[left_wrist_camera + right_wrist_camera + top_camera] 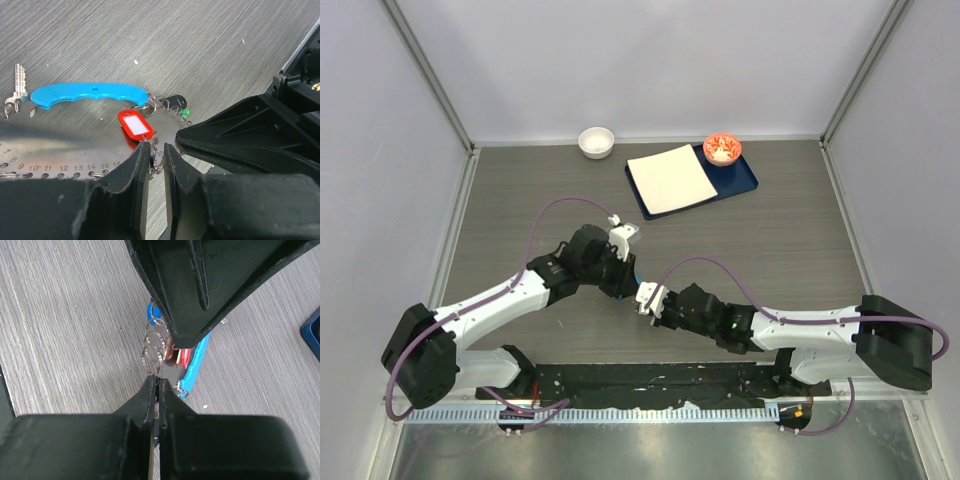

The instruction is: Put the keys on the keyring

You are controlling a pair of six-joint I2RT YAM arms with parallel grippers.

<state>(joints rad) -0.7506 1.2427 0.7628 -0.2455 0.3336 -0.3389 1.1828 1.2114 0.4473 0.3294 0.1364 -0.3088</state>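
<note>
Keys [134, 125] with red, black and green heads are already hanging, we are judging, on the keyring [90, 94], clustering at its blue crescent's 3 o'clock end above mid-surface [520, 200], with a bare silver key [19, 80] at 9 o'clock. Our left claw [156, 165] is pinching nearly together on small rings [152, 352] by the red head; our right claw [156, 390] is clamping them from 3 o'clock. Threading is looking unfinished.

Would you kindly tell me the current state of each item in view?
Left end effector: part open around split rings.
Right end effector: shut on split rings.
Keyring: held above table.
Red tag: hanging above table, ring attached.
White bowl: upright.
Orange bowl: upright on blue tray.
</note>
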